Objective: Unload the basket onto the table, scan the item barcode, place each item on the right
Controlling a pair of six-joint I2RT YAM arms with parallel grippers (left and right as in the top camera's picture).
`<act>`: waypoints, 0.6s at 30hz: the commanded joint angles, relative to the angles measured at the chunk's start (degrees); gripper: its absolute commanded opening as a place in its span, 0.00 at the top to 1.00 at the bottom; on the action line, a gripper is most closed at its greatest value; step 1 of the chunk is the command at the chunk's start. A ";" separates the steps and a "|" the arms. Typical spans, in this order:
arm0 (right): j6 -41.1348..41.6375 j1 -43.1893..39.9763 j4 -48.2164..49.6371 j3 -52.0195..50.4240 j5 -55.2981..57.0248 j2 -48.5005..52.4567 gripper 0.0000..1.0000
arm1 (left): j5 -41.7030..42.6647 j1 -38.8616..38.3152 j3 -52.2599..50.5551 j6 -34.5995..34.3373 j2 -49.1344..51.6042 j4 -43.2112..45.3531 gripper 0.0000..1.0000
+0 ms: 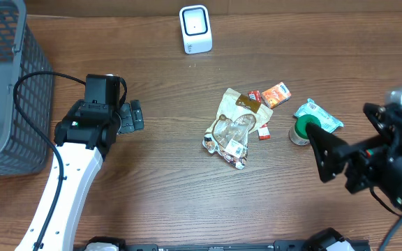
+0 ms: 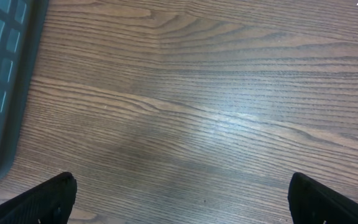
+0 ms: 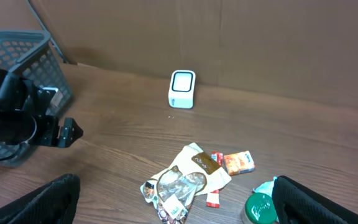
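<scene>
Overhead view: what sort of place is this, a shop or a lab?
Likely a mock shop checkout on a wooden table: a white scanner at the back, a grey basket on the left, small packets of goods in the middle.

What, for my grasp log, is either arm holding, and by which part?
Nothing is held. The left gripper is open over bare table. The right gripper is open too, and the snack bag lies untouched.

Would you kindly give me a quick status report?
Left claw, right claw open, empty. Snack bag untouched mid-table, scanner at far edge. Small boxes beside bag.
</scene>
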 commanded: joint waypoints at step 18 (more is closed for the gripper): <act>0.00 -0.74 -1.57 -0.26 0.79 -7.74 0.00 | -0.76 0.33 1.05 0.70 -0.26 0.22 0.00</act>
